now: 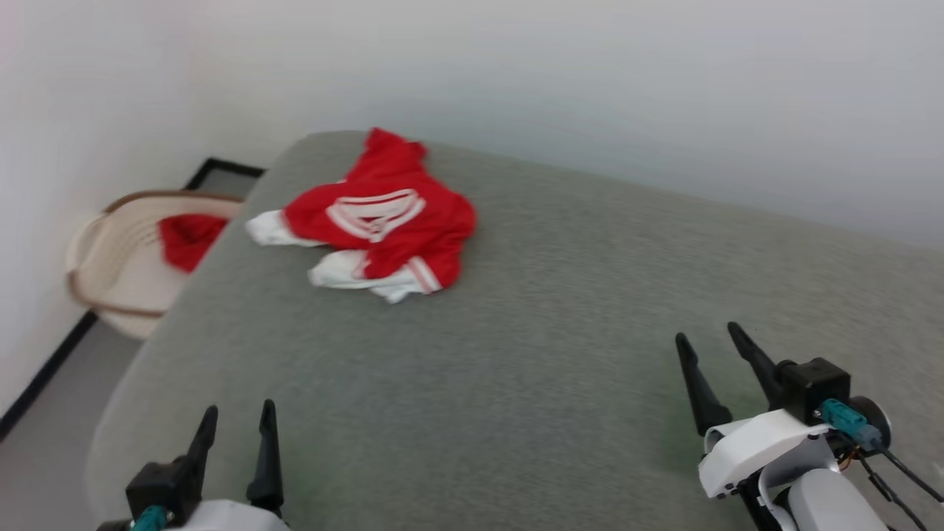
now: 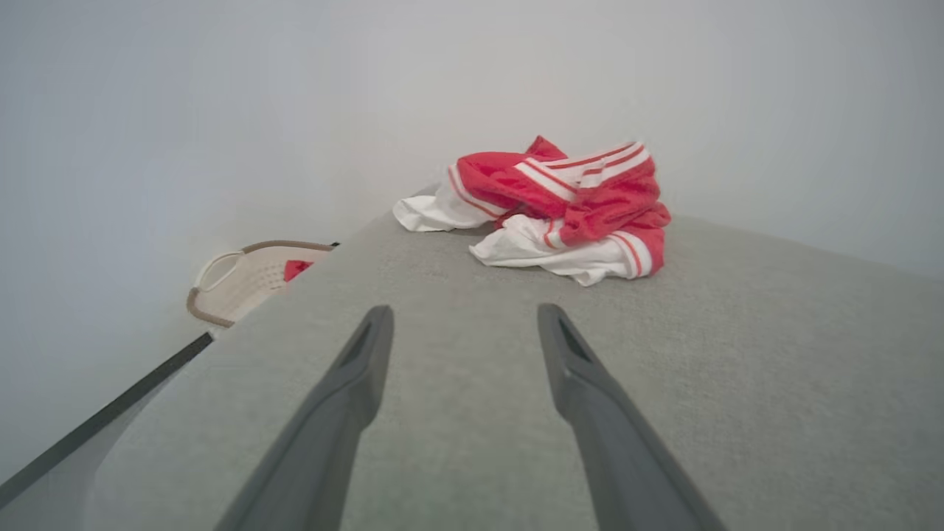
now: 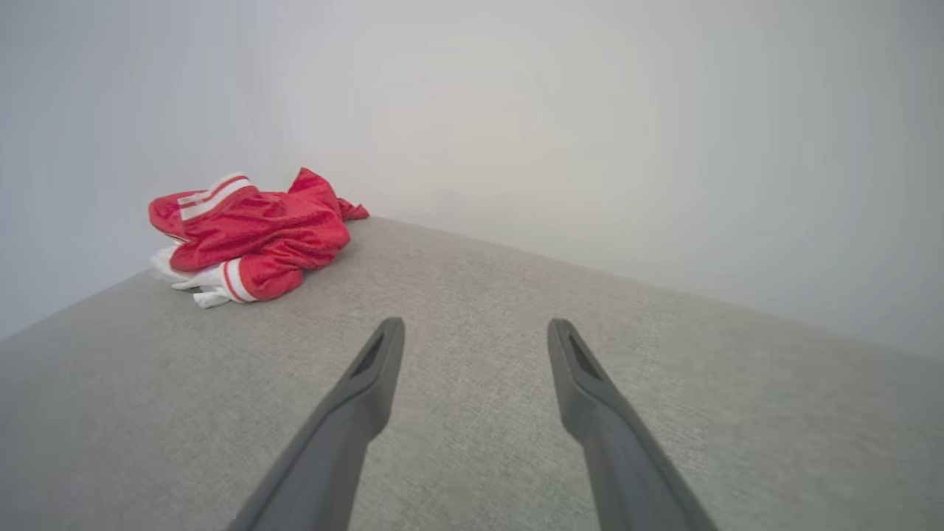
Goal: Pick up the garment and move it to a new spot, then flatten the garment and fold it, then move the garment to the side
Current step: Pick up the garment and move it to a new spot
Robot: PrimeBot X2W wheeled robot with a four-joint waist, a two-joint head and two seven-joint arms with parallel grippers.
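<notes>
The garment point(image 1: 383, 217), a red jersey with white sleeves and striped trim, lies crumpled in a heap near the far left corner of the grey surface point(image 1: 546, 310). The left wrist view has the garment point(image 2: 568, 206) straight ahead; in the right wrist view the garment point(image 3: 251, 236) sits far off to the left. My left gripper point(image 1: 240, 417) hovers open over the near left part of the surface, well short of the heap. Over the near right part, my right gripper point(image 1: 706, 333) is open too, with nothing between its fingers.
A cream basket point(image 1: 118, 258) with a brown rim stands on the floor beyond the surface's left edge and holds a plain red cloth point(image 1: 188, 237). White walls close in behind and to the left. A dark baseboard point(image 1: 44, 376) runs along the left wall.
</notes>
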